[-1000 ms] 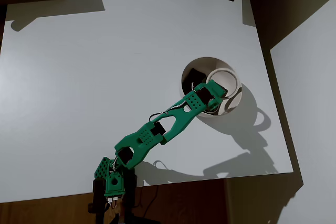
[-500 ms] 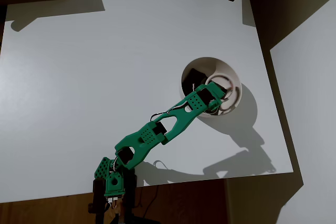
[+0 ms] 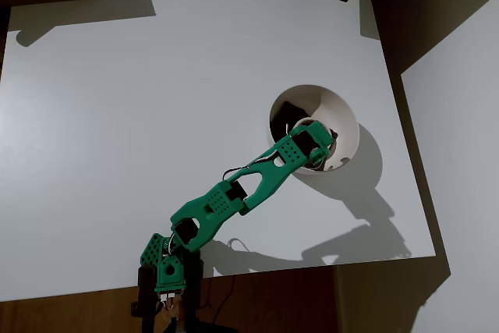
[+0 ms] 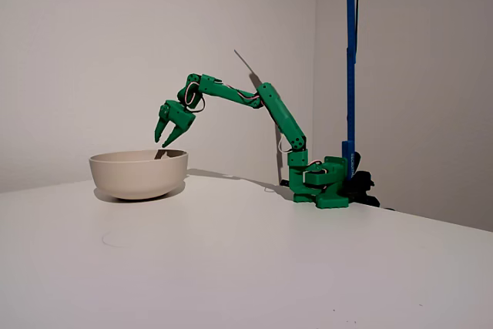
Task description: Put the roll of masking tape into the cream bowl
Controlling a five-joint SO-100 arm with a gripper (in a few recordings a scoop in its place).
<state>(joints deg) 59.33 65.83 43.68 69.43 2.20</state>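
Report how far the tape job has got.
Done, it seems: the roll of masking tape lies inside the cream bowl, partly under the gripper. In hand: nothing; the gripper hangs open above the bowl. Left: only pulling the arm away.

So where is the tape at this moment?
In the overhead view the tape lies inside the bowl, in its lower part, partly under the gripper, right of table centre.

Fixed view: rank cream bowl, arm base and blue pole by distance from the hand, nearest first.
1. cream bowl: just below the hand, at picture left.
2. arm base: on the table, at right.
3. blue pole: upright just beyond the base, farthest right.
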